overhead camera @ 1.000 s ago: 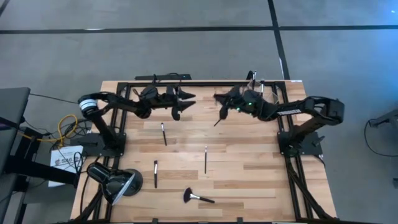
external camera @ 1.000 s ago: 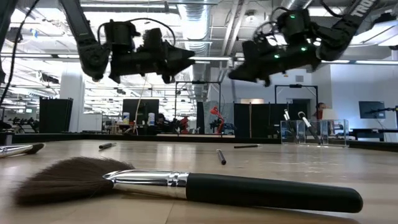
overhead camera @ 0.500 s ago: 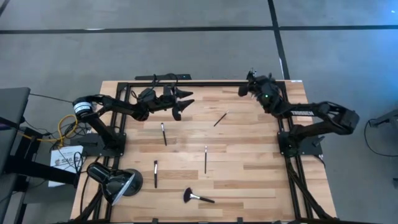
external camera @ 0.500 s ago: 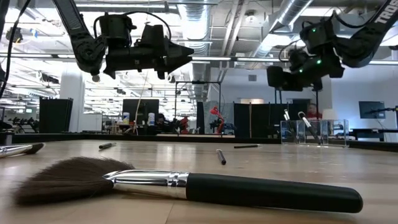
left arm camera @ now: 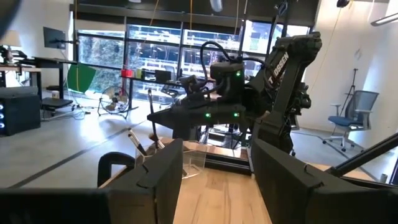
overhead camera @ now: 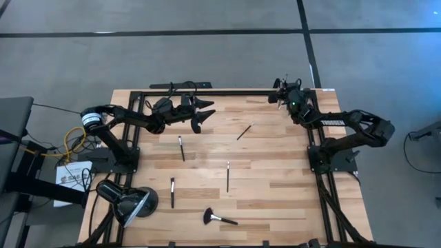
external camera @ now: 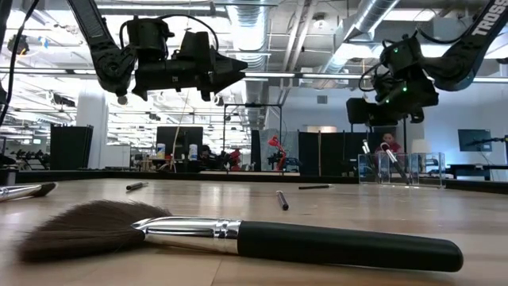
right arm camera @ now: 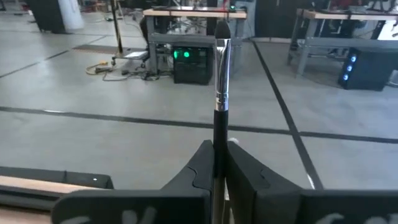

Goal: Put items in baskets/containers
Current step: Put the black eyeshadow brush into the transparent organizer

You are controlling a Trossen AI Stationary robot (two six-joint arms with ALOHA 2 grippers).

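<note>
While both arms hang above the far edge of the pale wooden table (overhead camera: 275, 179), the right gripper (right arm camera: 219, 163) has its two dark fingers pressed together on a slim makeup brush (right arm camera: 221, 93): black handle, bright metal ferrule, small dark tip pointing straight out beyond the fingers. In the high view this gripper (overhead camera: 281, 91) sits over the far right corner, right about where the clear holder (external camera: 399, 168) stands. From table height the holder shows as a low see-through box with a few brushes leaning inside it, and the gripper hangs just above it, not touching.

The left gripper (overhead camera: 204, 110) hovers over the far middle-left of the table, its blocky fingers (left arm camera: 163, 177) spread apart with nothing between them.

Loose brushes lie scattered on the planks, well apart from one another: one thin stick (overhead camera: 244, 131) lies at a slant between the two grippers, another (overhead camera: 181, 147) is to its left, a long thin one (overhead camera: 228, 176) lies near the centre, and a short one (overhead camera: 172, 191) is at the near left. The fluffy-headed brush (overhead camera: 218, 218) lies at the near edge; from table height its soft dark bristles, shiny collar and thick matte black handle fill the foreground.

A black dome-shaped lamp (overhead camera: 129, 200) sits at the near left corner. A black metal frame (overhead camera: 227, 92) runs along the far edge.
</note>
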